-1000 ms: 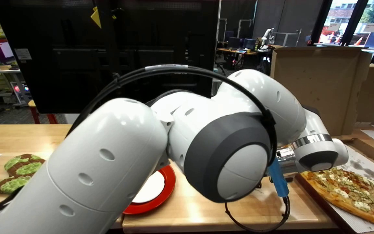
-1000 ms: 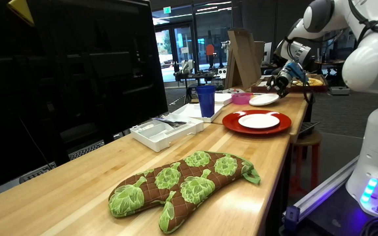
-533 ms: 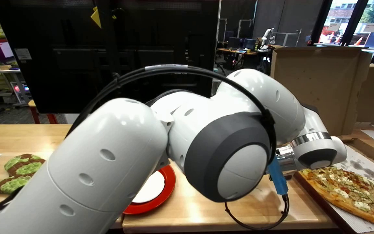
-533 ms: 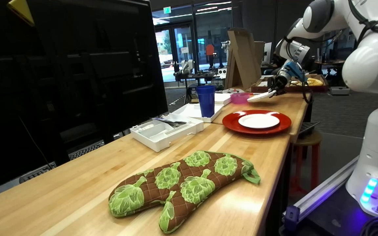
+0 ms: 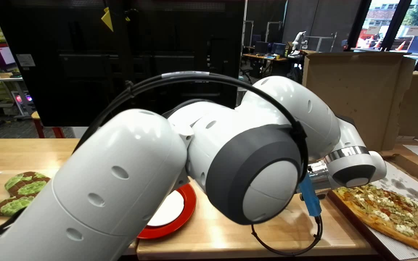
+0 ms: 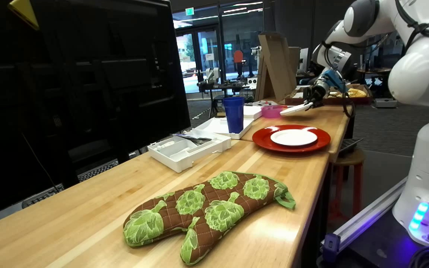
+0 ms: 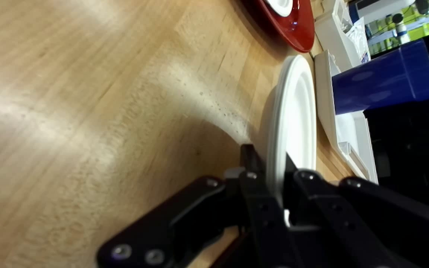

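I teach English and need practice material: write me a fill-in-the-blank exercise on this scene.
1. The gripper clamps at least one tilted ____ plate by the rim.
2. A small white plate rests on a larger ____ plate.
3. The oven mitt has a green print on ____ fabric.
4. The open cardboard box holds a ____.

Missing words: white; red; brown; pizza.

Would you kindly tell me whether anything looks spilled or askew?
In an exterior view, dark blotches, perhaps grease, stand out on the white lining beside the pizza; the white plate tilts, held by the end effector.
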`<action>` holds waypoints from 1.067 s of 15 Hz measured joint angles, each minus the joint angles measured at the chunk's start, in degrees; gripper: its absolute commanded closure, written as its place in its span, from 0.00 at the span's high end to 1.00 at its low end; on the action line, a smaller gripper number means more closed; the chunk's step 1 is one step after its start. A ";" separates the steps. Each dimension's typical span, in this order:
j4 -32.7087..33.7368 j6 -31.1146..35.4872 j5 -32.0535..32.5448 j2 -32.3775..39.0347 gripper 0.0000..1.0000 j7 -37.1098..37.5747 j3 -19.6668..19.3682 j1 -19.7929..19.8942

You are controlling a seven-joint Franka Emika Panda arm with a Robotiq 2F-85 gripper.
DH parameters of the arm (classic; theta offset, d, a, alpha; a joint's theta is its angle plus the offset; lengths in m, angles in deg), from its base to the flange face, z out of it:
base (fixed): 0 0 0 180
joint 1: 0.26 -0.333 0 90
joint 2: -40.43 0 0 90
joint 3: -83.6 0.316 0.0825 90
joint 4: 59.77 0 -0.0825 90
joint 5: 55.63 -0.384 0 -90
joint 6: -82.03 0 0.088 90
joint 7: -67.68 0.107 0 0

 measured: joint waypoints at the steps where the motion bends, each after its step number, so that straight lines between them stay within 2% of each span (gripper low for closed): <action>1: -0.04 0.00 0.01 -0.20 0.03 -0.63 0.00 -0.07; 5: -2.46 0.10 0.95 -3.41 0.03 -5.43 -0.01 -0.63; 11: -10.54 0.24 3.25 -11.35 0.03 -13.43 -0.24 -1.94; 16: -17.89 1.78 5.37 -16.46 0.03 -18.23 -0.73 -5.07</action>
